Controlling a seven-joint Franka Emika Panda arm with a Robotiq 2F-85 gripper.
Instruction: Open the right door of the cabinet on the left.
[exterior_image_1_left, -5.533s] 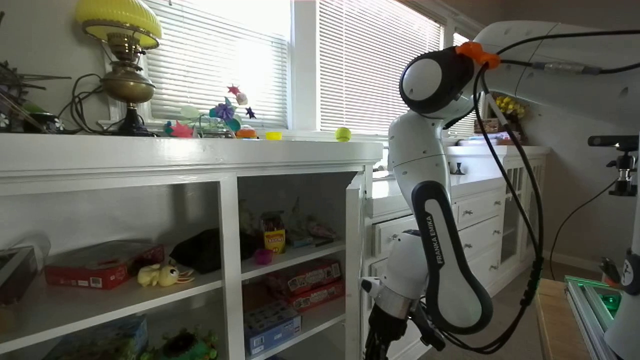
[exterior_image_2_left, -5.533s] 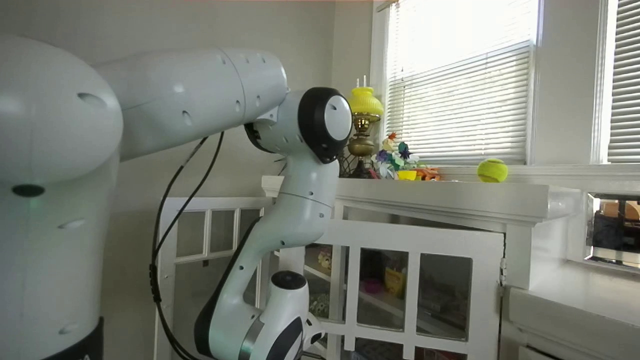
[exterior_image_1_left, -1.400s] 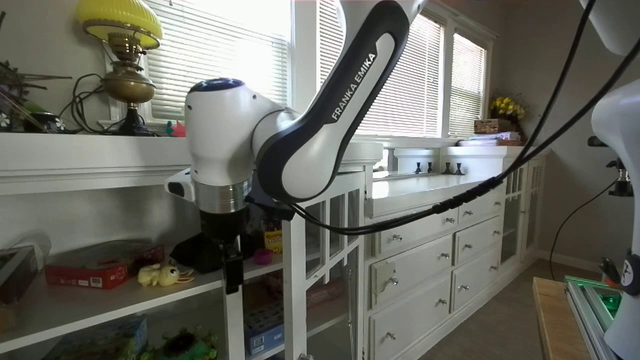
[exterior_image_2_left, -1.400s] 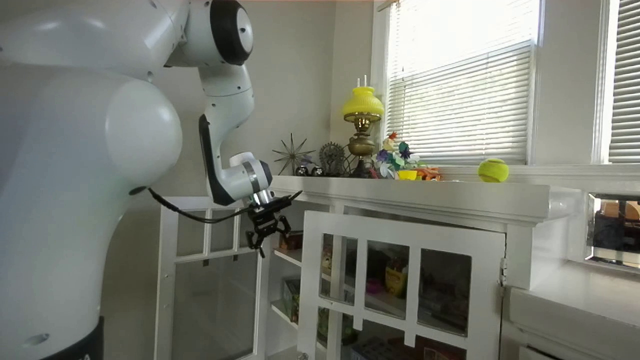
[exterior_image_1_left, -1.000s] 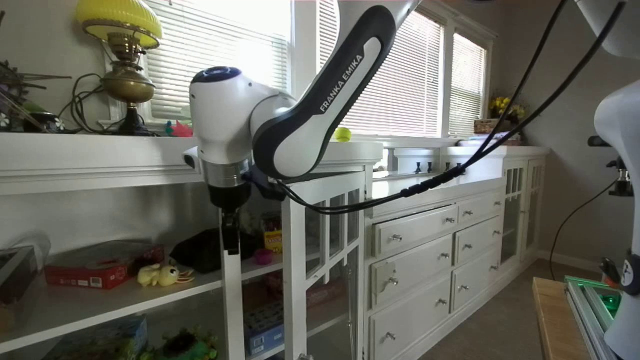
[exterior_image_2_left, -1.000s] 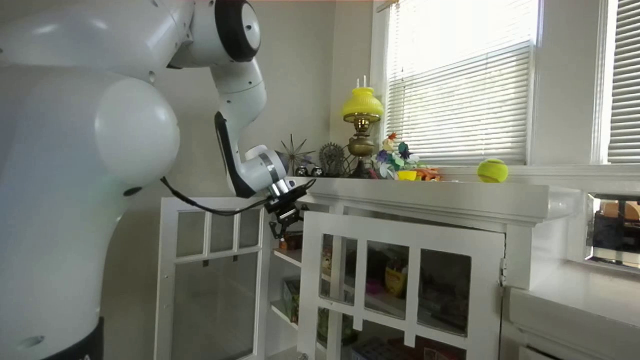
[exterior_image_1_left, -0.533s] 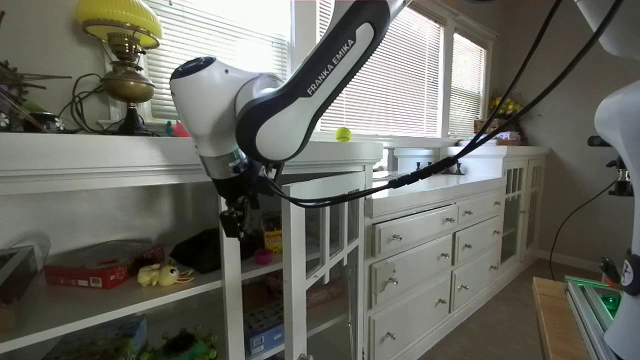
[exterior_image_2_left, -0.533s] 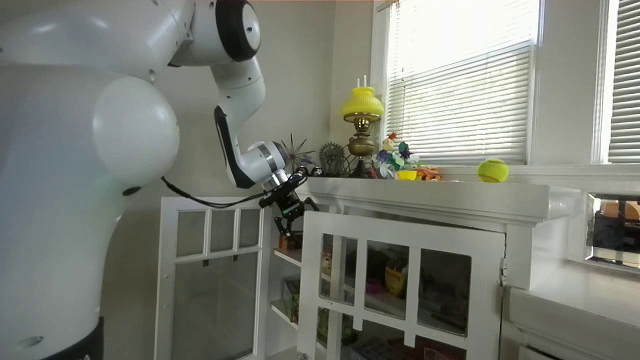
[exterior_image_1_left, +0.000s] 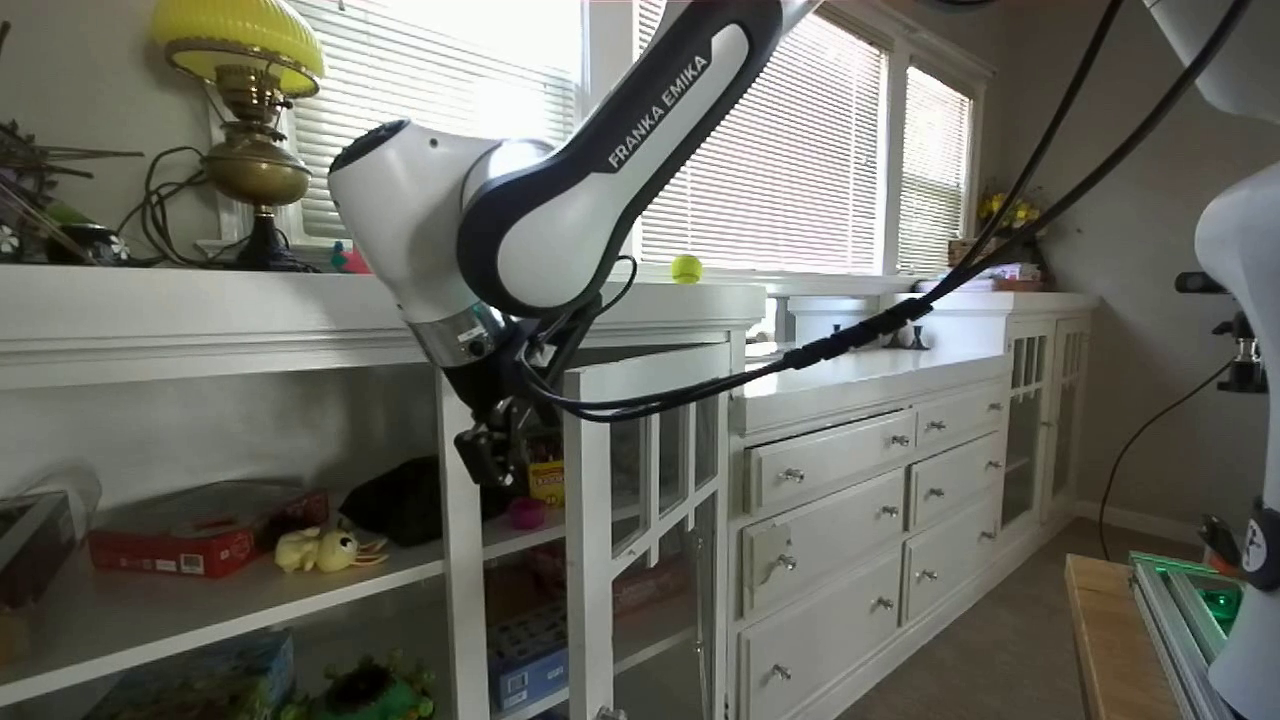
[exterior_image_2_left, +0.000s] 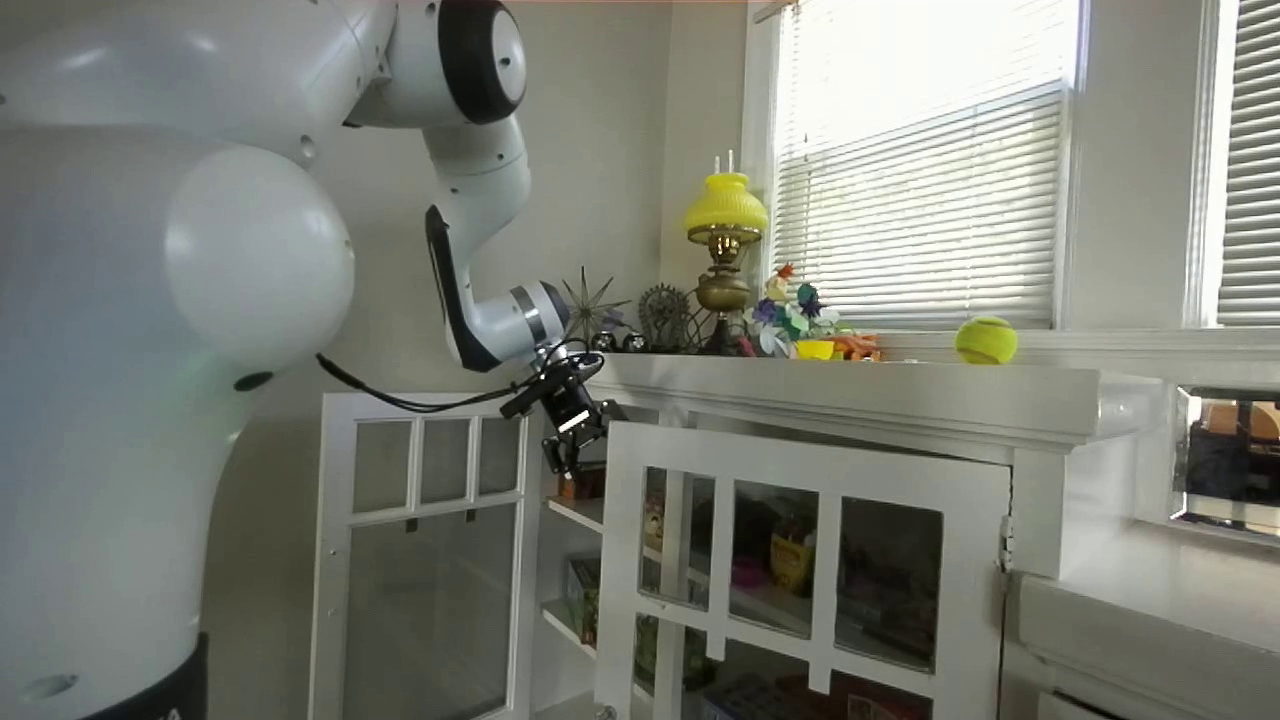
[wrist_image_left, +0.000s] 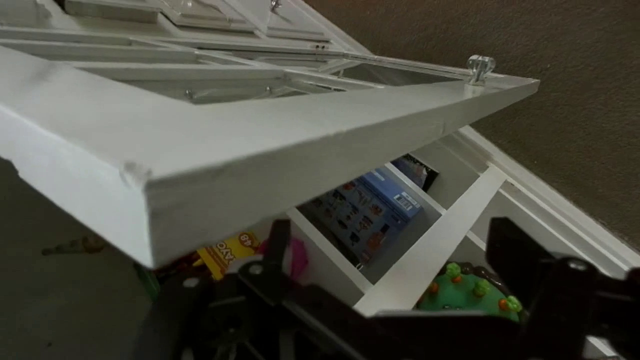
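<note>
The right door (exterior_image_2_left: 810, 458) of the white cabinet (exterior_image_1_left: 180, 310) stands ajar, swung partway out from its right-hand hinges. In an exterior view its free stile (exterior_image_1_left: 588, 560) is well clear of the centre post (exterior_image_1_left: 463, 620). Its glass knob (wrist_image_left: 480, 69) shows in the wrist view. My gripper (wrist_image_left: 391, 235) is open, jaws wide apart and nothing between them. It hangs tilted in front of the gap, on the opening's side of the door's upper corner, as both exterior views show. Whether a finger touches the door I cannot tell.
The left door (exterior_image_2_left: 332, 570) is swung wide. Shelves hold a crayon box (exterior_image_1_left: 548, 483), a pink cup (exterior_image_1_left: 527, 513) and a blue box (wrist_image_left: 385, 185). A lamp (exterior_image_1_left: 255, 175) and a tennis ball (exterior_image_2_left: 986, 341) stand on top. Cables (exterior_image_1_left: 700, 398) hang across the door.
Since the oldest frames the door has swung partway back toward the cabinet and the arm has risen. Over the last second the gripper has tilted and shifted slightly toward the door, which stayed still.
</note>
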